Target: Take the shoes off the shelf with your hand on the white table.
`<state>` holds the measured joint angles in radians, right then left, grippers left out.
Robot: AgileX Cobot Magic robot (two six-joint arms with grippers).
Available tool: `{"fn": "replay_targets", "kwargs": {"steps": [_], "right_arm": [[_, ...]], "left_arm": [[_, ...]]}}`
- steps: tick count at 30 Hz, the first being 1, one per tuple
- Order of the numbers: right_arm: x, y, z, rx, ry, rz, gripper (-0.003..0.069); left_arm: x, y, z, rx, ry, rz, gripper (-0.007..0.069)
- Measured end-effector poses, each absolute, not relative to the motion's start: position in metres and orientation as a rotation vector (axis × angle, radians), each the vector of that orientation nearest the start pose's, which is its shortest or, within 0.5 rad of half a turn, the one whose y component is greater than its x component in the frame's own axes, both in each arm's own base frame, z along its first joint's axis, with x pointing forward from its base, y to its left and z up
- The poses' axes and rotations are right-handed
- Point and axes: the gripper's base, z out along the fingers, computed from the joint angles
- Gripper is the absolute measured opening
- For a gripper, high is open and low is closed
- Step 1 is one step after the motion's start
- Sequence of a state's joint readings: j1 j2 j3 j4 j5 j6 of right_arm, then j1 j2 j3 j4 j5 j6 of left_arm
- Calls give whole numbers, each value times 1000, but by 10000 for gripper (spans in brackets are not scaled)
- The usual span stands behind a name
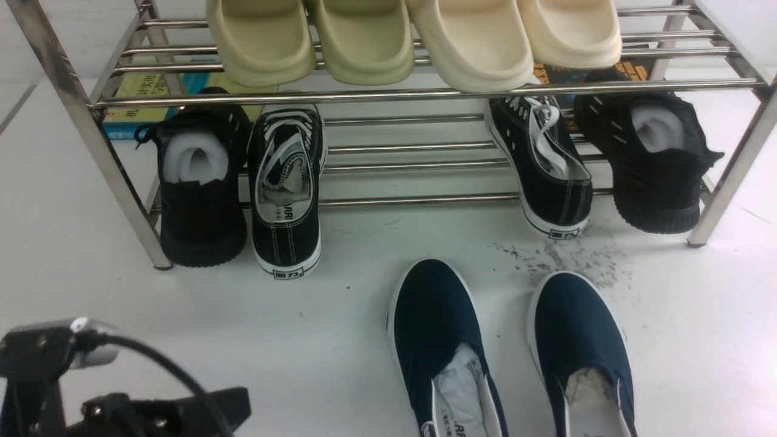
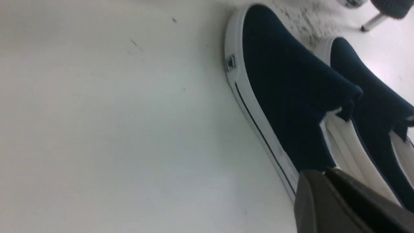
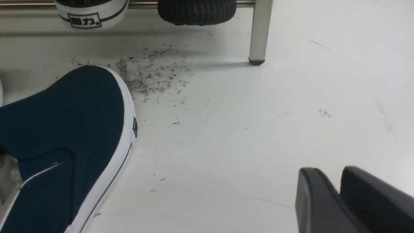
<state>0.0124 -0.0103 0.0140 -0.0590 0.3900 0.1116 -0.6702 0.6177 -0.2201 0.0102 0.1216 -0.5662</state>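
The broad, smooth white table point(image 1: 340, 328) is seen carrying everything, with a patch of dark grey scuff marks point(image 1: 564, 258) lying between the rack and the toe of the right-hand navy shoe. The two-tier shoe rack of shiny stainless-steel tubes point(image 1: 394, 94) is stood at the far side; four cream foam slippers point(image 1: 413, 39) are set on its upper tier, and two all-black knit sneakers point(image 1: 200, 182) and two black lace-up sneakers with white laces point(image 1: 285, 188) are placed on its lower tier, a gap being left in the middle. The pair of navy blue slip-on canvas shoes with white rubber soles point(image 1: 437, 328) is found off the rack, flat on the table in front of that gap, side by side, toes towards the rack, crumpled paper stuffed inside.

The black left claw point(image 2: 326, 181) is shown above bare table, well to the left of the left navy shoe, its jaws nearly together and nothing gripped. The black right claw point(image 3: 338, 183) is held over bare table, well apart from the right navy shoe, its jaws slightly parted and empty.
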Motion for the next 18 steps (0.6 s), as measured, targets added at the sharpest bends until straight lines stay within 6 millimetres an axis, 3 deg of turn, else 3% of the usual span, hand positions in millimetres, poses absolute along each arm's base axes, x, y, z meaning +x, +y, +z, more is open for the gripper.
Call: {"fn": "replay_targets", "kwargs": {"steps": [6,12,18], "right_arm": [[52,-1,174,57,1876,27,153],[52,-1,174,58,1876,27,158],[52,-1,174,58,1876,27,165]], "left_arm": [[76,-36,187,73,1993,-532,55],[62,-11,178,-139,1986,-328,64],[52,1,176,-251,1948,-181,69]]}}
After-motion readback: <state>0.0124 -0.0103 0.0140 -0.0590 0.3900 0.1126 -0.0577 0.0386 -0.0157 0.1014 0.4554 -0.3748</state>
